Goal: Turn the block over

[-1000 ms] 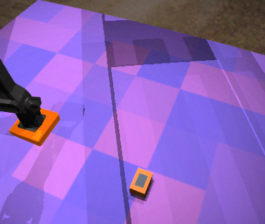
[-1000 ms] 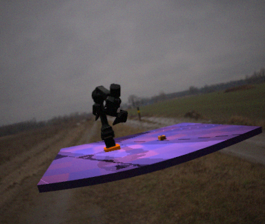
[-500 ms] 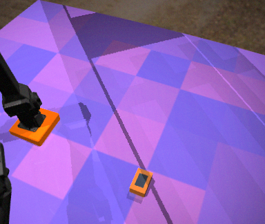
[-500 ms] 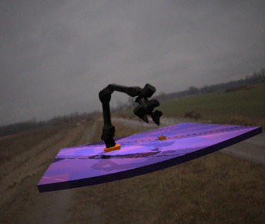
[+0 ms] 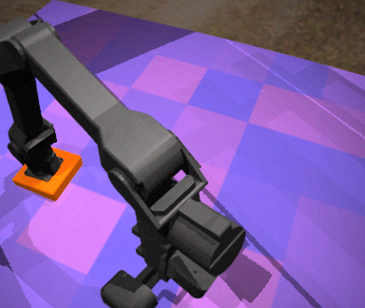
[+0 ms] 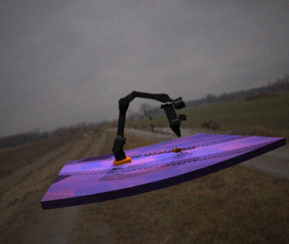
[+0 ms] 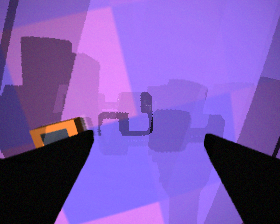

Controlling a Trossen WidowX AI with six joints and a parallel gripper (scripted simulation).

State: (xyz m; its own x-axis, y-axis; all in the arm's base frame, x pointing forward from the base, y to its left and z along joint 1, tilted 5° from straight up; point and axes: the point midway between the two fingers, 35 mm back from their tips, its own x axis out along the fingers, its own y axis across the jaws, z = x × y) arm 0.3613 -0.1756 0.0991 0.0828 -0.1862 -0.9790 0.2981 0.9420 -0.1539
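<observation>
Block (image 7: 57,133) on table, beside open gripper's (image 7: 148,145) left finger

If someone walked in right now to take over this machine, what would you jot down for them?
Claw: open, holding nothing, hanging above the purple table.
Block: small and orange, lying flat on the table, its dark marked side up. In the wrist view it sits by the left finger, not between the two.
Done: nothing on the block yet.
Left: centre over the block, lower, grip it, turn it over so the mark faces down, set it down and let go.
</observation>
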